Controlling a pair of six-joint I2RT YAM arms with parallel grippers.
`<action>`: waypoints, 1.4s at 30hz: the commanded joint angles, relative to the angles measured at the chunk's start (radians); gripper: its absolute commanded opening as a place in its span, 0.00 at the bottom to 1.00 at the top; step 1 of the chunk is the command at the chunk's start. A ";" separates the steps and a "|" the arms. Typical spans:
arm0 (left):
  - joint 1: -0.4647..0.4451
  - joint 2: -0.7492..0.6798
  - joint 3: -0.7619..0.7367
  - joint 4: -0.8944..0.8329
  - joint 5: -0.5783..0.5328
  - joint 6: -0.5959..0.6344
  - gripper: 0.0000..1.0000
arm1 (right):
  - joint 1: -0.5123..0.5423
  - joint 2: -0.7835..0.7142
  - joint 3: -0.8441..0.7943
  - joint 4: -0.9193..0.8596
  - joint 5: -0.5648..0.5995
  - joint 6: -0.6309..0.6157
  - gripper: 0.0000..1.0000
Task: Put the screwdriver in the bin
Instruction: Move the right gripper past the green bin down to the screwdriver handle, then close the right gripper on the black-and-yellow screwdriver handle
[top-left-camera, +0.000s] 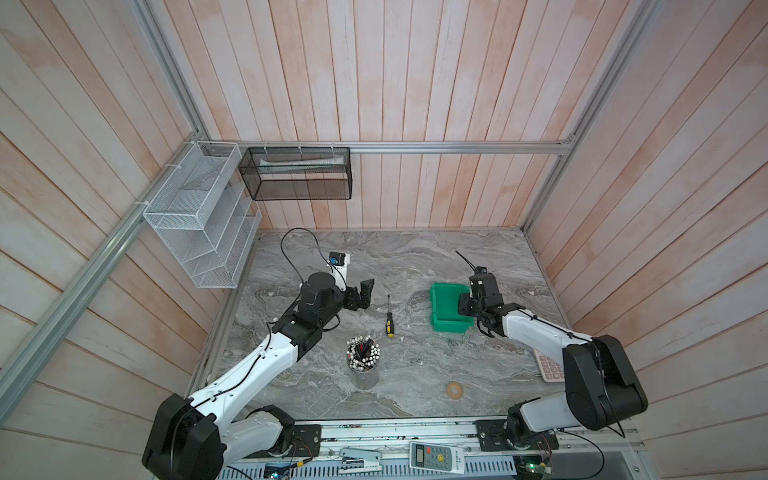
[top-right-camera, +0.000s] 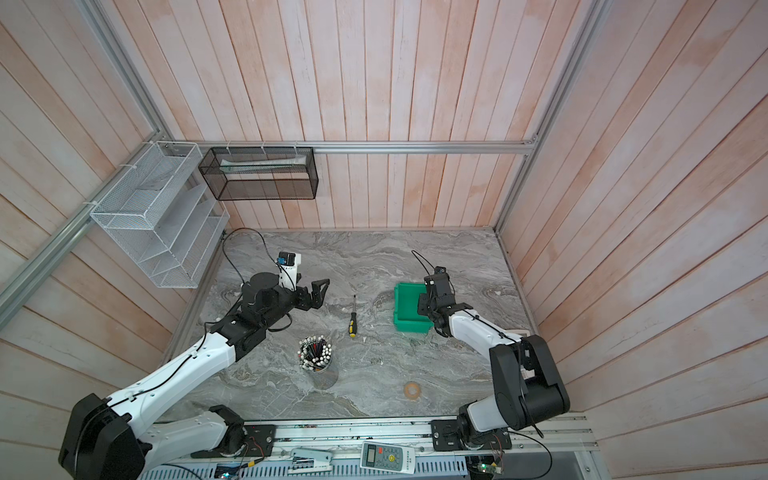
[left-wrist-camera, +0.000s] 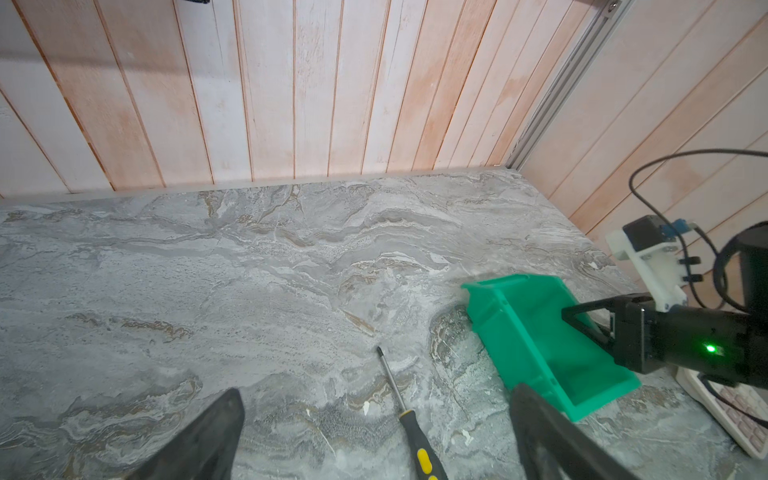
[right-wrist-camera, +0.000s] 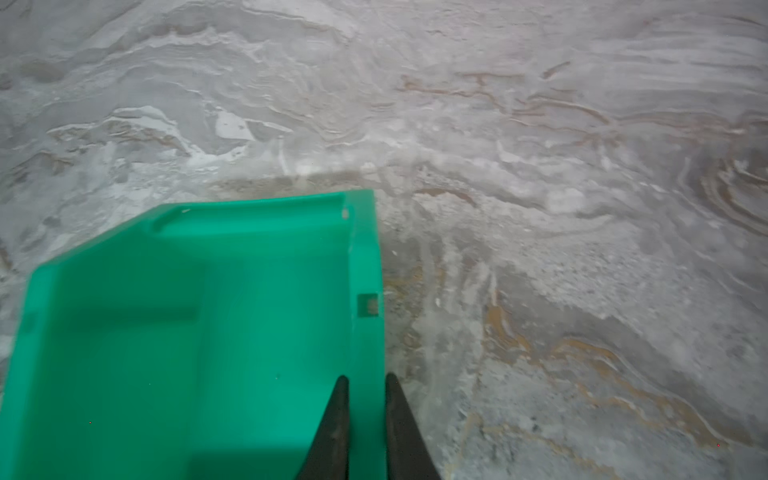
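The screwdriver (top-left-camera: 389, 318) (top-right-camera: 353, 318), with a black-and-yellow handle, lies flat on the marble table between the two arms. My left gripper (top-left-camera: 365, 294) (top-right-camera: 319, 291) is open just to its left; in the left wrist view the screwdriver (left-wrist-camera: 409, 419) lies between the wide-apart fingers of this gripper (left-wrist-camera: 376, 388). The green bin (top-left-camera: 446, 307) (top-right-camera: 409, 307) (left-wrist-camera: 540, 332) stands to the right. My right gripper (top-left-camera: 464, 305) (right-wrist-camera: 365, 378) is shut on the bin's right wall (right-wrist-camera: 368, 291), one finger inside and one outside. The bin's inside shows nothing in it.
A metal cup of pens (top-left-camera: 363, 361) stands just in front of the screwdriver. A tape ring (top-left-camera: 455, 390) and a calculator (top-left-camera: 550, 368) lie at the front right. A white wire rack (top-left-camera: 199, 224) and a black mesh basket (top-left-camera: 297, 172) hang on the walls.
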 joint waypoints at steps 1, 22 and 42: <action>-0.003 -0.016 -0.022 -0.001 0.018 0.012 1.00 | 0.030 0.075 0.108 0.003 -0.003 -0.064 0.11; -0.003 -0.058 -0.032 -0.051 -0.017 -0.059 1.00 | 0.159 0.162 0.401 -0.137 -0.002 -0.194 0.60; 0.291 -0.156 -0.112 -0.205 0.445 -0.307 1.00 | 0.527 0.316 0.353 -0.140 -0.147 0.097 0.57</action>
